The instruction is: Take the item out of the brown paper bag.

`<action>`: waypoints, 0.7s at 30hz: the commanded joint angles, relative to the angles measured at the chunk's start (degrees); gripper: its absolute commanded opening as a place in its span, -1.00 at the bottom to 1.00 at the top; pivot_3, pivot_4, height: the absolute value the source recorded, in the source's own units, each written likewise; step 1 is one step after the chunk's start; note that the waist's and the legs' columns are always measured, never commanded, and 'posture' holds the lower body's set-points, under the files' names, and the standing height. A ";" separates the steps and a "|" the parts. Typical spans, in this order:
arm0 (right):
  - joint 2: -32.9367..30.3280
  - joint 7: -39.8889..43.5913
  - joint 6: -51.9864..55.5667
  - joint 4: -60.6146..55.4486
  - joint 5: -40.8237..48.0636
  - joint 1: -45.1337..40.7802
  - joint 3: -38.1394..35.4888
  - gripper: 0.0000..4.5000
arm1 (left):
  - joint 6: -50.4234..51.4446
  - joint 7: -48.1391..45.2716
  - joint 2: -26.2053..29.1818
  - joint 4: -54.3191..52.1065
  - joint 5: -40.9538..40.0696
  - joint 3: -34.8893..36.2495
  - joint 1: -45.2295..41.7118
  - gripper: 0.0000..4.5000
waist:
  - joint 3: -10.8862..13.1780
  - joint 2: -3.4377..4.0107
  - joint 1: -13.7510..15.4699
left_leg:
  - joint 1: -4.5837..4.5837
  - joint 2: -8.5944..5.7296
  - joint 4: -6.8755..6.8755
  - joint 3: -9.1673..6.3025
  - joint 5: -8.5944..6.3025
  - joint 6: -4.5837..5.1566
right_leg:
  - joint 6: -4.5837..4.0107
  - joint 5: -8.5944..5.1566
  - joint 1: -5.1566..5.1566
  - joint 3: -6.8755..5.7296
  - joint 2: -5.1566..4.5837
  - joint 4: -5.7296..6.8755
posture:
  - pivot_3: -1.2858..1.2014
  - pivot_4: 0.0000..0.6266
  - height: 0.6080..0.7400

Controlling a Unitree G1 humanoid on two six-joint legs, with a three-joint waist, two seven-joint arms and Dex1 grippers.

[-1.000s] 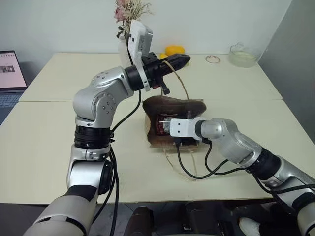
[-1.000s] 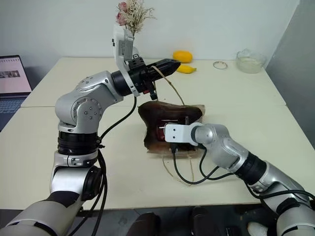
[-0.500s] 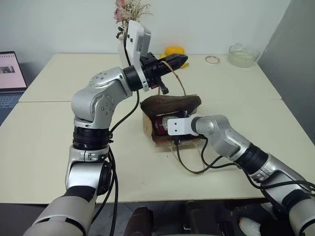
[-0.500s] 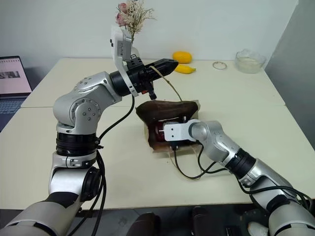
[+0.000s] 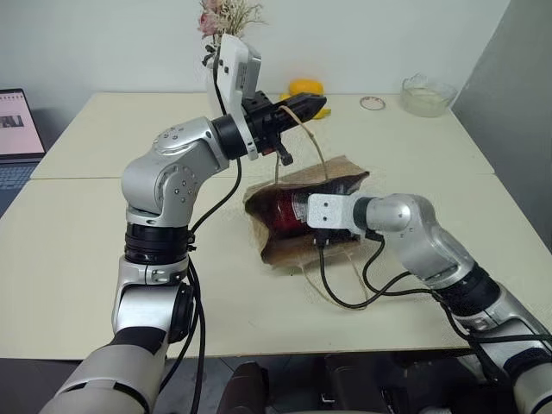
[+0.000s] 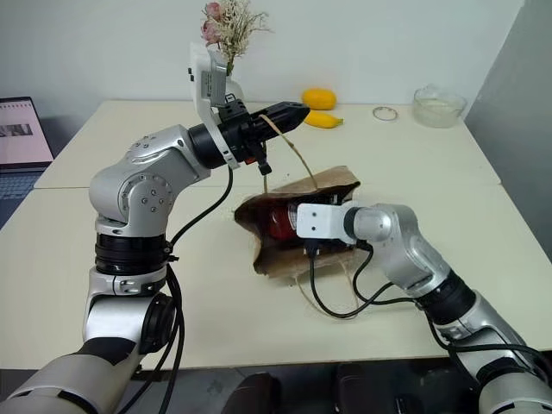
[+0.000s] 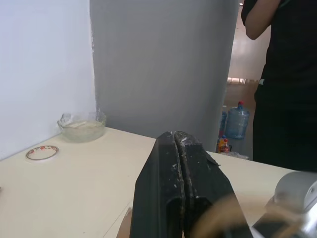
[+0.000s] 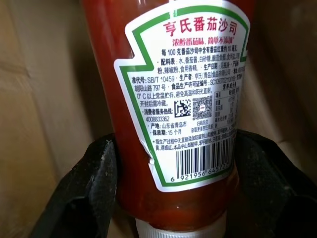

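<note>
The brown paper bag (image 5: 289, 250) lies on its side in the middle of the table, its mouth facing me. My left gripper (image 5: 316, 106) hangs above it, shut and hooked through the bag's thin tan handle (image 5: 321, 155), which runs taut down to the bag. Inside the mouth lies the item (image 5: 283, 212), a glossy red sauce bottle with a white label (image 8: 190, 99). My right gripper (image 8: 173, 163) reaches into the bag, and its black fingers (image 8: 91, 186) press the bottle on both sides just above its white cap.
At the table's far edge stand a white vase with dried flowers (image 6: 229, 34), yellow fruit (image 6: 320, 99), a small ring-shaped dish (image 6: 383, 113) and a glass bowl (image 6: 438, 106). A laptop (image 6: 21, 134) sits far left. A person (image 7: 285, 79) stands beyond the table.
My right gripper narrowed onto the bottle and rose a little with it. The bag's upper side lifted and its mouth widened. The left gripper stayed put with the handle.
</note>
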 commanded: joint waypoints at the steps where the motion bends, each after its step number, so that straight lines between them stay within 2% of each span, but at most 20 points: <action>1: -1.20 3.00 2.24 -5.99 4.65 0.49 -4.86 0.37 | -1.30 0.00 0.72 -1.19 0.02 0.78 -0.57 -1.00 | 0.00 0.00 -0.01 | 0.00 -0.01 0.00 -0.01 0.00 0.00 | 0.00 0.00 0.02 -0.01 0.00 -0.01 | 0.03 -0.52 1.00; 8: -4.07 8.38 3.51 -10.61 13.87 2.28 -8.76 0.37 | -1.55 0.03 1.00 -0.91 0.43 0.66 -0.65 -1.00 | 0.00 0.00 -0.01 | 0.00 -0.03 0.00 0.00 0.00 0.01 | 0.00 0.00 0.02 0.00 0.00 -0.02 | 0.03 -0.52 1.00; 11: -3.41 9.46 5.07 -12.74 19.97 3.13 -11.72 0.37 | -1.61 0.10 1.14 -0.73 0.72 0.62 -0.65 -1.00 | 0.01 -0.01 -0.01 | 0.00 -0.01 0.00 0.00 -0.01 0.01 | 0.00 0.00 0.02 0.00 0.01 -0.03 | 0.03 -0.52 1.00; 21: 4.61 4.11 18.98 -17.39 48.57 -0.30 -30.89 0.35 | -1.67 1.28 1.04 1.36 2.46 0.26 -1.30 -1.00 | 0.02 0.00 0.06 | 0.00 -0.02 0.00 0.00 0.00 0.01 | 0.00 0.00 0.03 -0.01 -0.01 0.00 | 0.03 -0.52 1.00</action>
